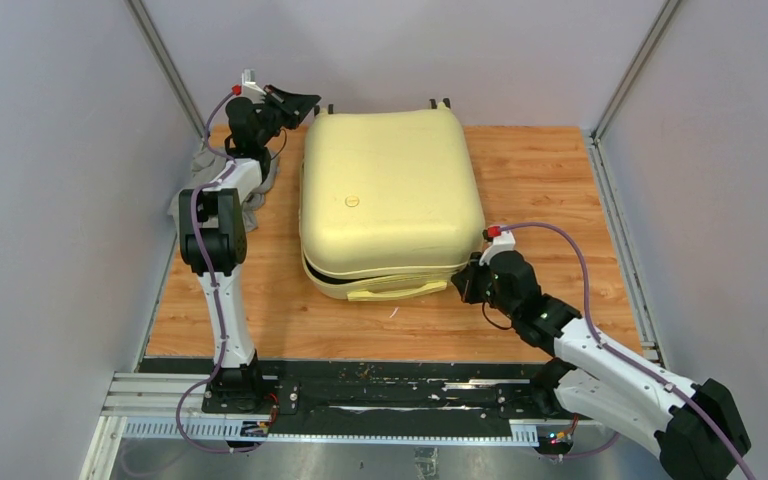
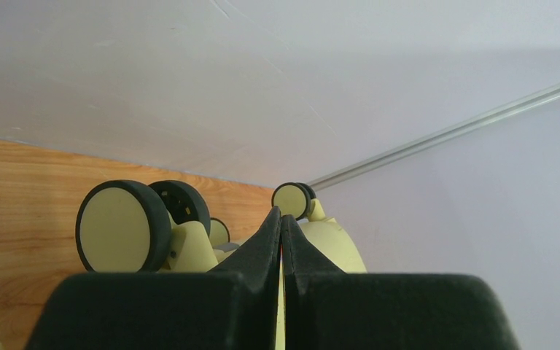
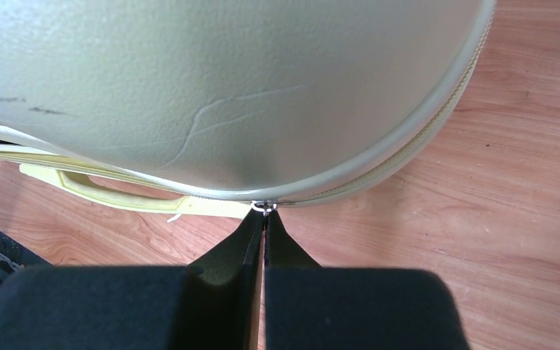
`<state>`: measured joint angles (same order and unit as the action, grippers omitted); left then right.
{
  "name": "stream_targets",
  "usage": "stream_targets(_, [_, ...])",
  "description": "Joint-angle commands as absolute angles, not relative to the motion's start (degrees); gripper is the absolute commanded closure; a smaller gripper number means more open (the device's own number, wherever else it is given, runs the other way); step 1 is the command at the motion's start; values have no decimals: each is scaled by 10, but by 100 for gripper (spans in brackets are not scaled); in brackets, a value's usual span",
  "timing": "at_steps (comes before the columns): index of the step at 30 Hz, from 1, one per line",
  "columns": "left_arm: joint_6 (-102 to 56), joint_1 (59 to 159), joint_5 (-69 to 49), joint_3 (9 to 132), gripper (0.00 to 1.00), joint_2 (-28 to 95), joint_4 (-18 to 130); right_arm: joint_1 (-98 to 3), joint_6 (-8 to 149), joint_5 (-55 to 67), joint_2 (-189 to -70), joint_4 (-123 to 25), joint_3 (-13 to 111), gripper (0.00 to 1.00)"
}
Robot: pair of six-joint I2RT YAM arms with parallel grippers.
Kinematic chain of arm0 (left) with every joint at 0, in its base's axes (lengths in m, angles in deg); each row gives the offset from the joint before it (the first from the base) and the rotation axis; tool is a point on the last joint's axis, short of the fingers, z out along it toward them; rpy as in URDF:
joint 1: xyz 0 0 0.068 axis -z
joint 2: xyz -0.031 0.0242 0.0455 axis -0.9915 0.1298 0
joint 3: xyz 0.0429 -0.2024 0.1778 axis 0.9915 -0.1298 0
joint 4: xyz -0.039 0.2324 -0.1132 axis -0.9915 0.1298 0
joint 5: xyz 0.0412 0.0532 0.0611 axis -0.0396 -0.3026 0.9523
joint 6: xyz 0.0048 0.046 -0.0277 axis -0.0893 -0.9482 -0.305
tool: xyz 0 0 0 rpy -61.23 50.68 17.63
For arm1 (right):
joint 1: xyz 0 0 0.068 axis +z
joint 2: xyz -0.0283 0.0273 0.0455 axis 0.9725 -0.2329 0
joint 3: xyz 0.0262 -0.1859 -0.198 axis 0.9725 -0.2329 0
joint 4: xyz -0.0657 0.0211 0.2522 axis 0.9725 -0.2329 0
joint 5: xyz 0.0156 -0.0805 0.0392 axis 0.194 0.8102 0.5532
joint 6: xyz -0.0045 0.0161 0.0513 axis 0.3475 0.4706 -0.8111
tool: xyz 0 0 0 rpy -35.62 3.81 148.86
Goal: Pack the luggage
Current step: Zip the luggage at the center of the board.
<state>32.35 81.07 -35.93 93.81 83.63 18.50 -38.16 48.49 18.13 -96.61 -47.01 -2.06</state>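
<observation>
The pale-yellow luggage [image 1: 390, 190] lies flat on the wooden table with its lid down; a dark gap shows along the near edge above the yellow side handle [image 1: 400, 290]. My right gripper [image 1: 465, 281] is at the near right corner, shut on the small metal zipper pull [image 3: 265, 207] at the shell's seam [image 3: 379, 164]. My left gripper [image 1: 300, 103] is shut and held at the far left corner, just above the black-and-cream wheels [image 2: 120, 226]; nothing shows between its fingers [image 2: 266, 240].
A grey object [image 1: 182, 200] lies at the table's left edge, mostly hidden behind the left arm. Grey walls stand close on three sides. A metal rail [image 1: 360, 395] runs along the near edge. Bare wood [image 1: 550, 170] lies right of the luggage.
</observation>
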Motion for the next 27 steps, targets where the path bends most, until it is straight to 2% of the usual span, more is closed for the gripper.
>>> stream_targets(1, [305,810,-352,925,100,803,184,-371,482,166,-965,-436,-2,100])
stream_targets(7, [294,809,-344,908,100,793,184,-323,493,108,-1020,-478,57,100])
stream_targets(12, [292,812,-336,907,100,794,183,-262,484,115,-1050,-483,85,100])
stream_targets(17, [284,814,-333,894,100,782,184,-253,459,107,-1066,-479,93,100])
stream_targets(23, [258,814,-313,870,100,742,208,-274,393,225,-1028,-453,51,100])
stream_targets(25, [247,815,-303,860,100,731,225,-252,388,200,-1071,-416,69,100])
stream_targets(27, [233,818,-292,851,100,723,244,-204,405,179,-1142,-453,137,100])
